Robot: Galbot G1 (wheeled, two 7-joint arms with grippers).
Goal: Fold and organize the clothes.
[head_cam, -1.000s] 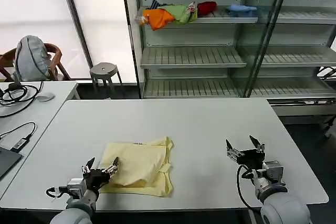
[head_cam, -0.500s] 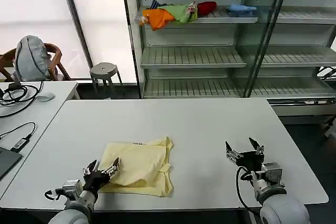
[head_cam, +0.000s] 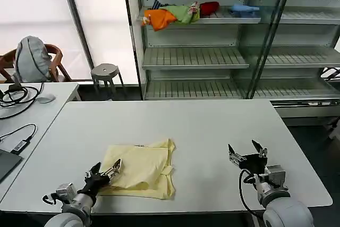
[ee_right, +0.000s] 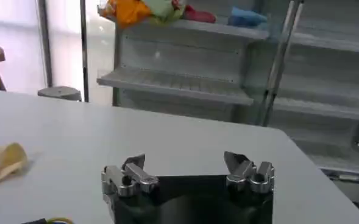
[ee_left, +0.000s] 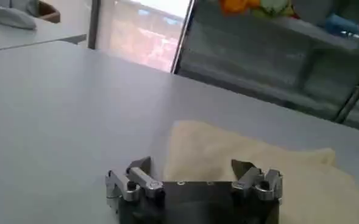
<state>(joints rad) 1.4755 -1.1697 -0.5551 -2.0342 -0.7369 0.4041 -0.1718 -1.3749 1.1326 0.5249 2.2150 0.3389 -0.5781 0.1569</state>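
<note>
Big plain white table [head_cam: 202, 126] with metal shelving [head_cam: 212, 57] behind it. The folded pale yellow cotton T-shirt [head_cam: 141, 168] lies near the front edge, left of centre. Left gripper [head_cam: 104, 173] sits at its corner, fingers spread, holding nothing. Right gripper [head_cam: 247, 152] hovers well apart over bare tabletop, also spread and empty.

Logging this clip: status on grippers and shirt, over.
Left gripper open, at the folded pale yellow cotton T-shirt's near-left corner. Right gripper open, idle above the bare white table. Nothing in the way.
</note>
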